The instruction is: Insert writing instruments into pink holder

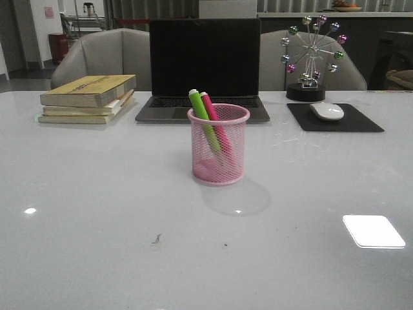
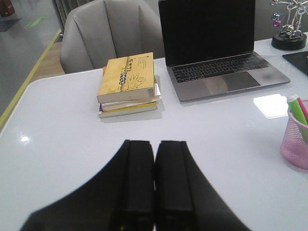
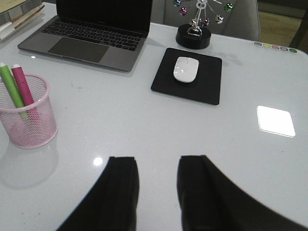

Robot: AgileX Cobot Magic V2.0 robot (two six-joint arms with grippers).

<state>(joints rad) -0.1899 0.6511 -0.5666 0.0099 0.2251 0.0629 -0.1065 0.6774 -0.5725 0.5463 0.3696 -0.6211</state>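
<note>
The pink holder (image 1: 218, 155) stands upright at the table's middle, in front of the laptop. Inside it lean a green highlighter (image 1: 202, 116) and a magenta highlighter (image 1: 213, 121), side by side, tops poking above the rim. The right wrist view shows the holder (image 3: 28, 122) with the green (image 3: 10, 85) and magenta (image 3: 23, 85) markers in it, well off to one side of my right gripper (image 3: 158, 161), which is open and empty over bare table. My left gripper (image 2: 154, 143) is shut on nothing, far from the holder (image 2: 295, 144). Neither gripper shows in the front view.
A laptop (image 1: 204, 68) stands open behind the holder. A stack of books (image 1: 89, 98) lies at the back left. At the back right are a white mouse (image 1: 327, 111) on a black pad (image 1: 335, 119) and a ball-wheel desk ornament (image 1: 312, 58). Chairs stand beyond the table.
</note>
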